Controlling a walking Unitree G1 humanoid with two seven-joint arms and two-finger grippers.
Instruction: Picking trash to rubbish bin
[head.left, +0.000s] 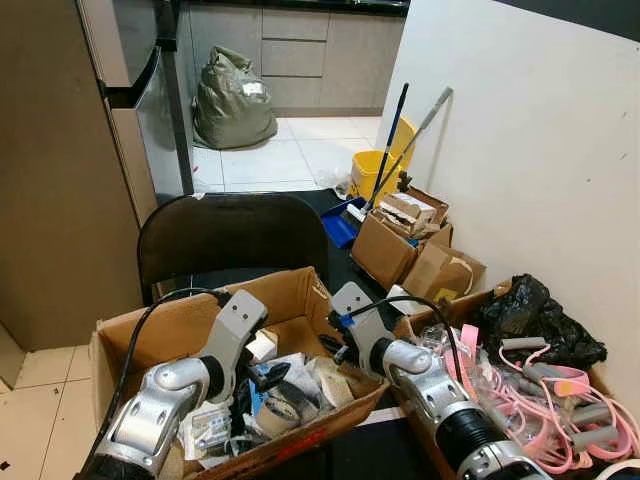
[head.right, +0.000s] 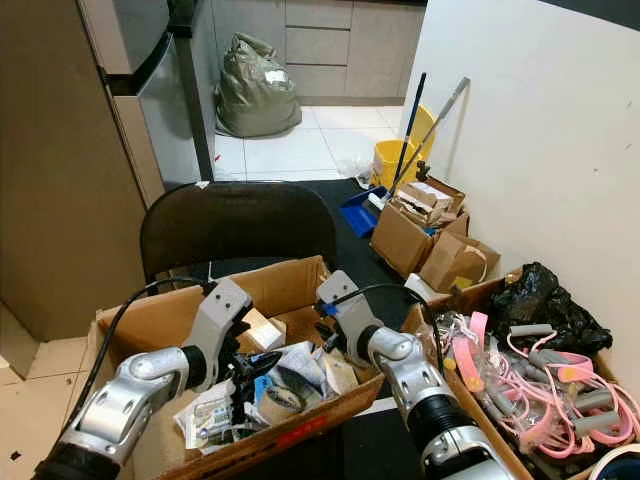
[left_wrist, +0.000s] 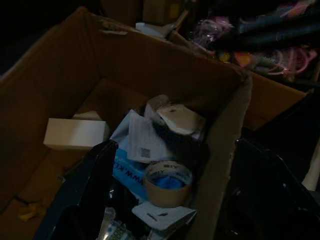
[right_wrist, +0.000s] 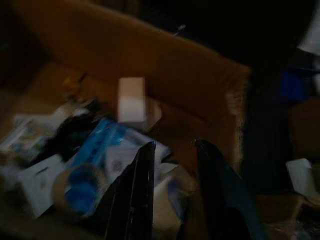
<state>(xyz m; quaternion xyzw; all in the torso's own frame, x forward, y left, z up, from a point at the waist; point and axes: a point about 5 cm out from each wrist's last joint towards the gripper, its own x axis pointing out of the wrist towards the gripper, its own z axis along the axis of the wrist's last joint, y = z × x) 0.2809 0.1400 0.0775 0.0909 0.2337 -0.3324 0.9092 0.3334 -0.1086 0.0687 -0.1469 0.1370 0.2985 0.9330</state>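
A large cardboard box (head.left: 190, 315) stands right in front of me, full of trash: a roll of tape (left_wrist: 167, 182), crumpled papers (left_wrist: 145, 137) and a small white box (left_wrist: 75, 133). My left gripper (head.left: 262, 378) hangs inside the box just above the papers, its fingers (left_wrist: 82, 195) spread wide and open, holding nothing. My right gripper (head.left: 335, 345) sits over the box's right side. In the blurred right wrist view its fingers (right_wrist: 142, 185) stand a narrow gap apart above crumpled white paper (right_wrist: 170, 192), gripping nothing.
A black chair (head.left: 230, 235) stands behind the box. On the right is a second box (head.left: 445, 455) of pink cables (head.left: 540, 400) and a black bag (head.left: 535, 315). Beyond are open cartons (head.left: 400, 245), a yellow mop bucket (head.left: 375, 170) and an olive rubbish sack (head.left: 232, 100) on the tiled floor.
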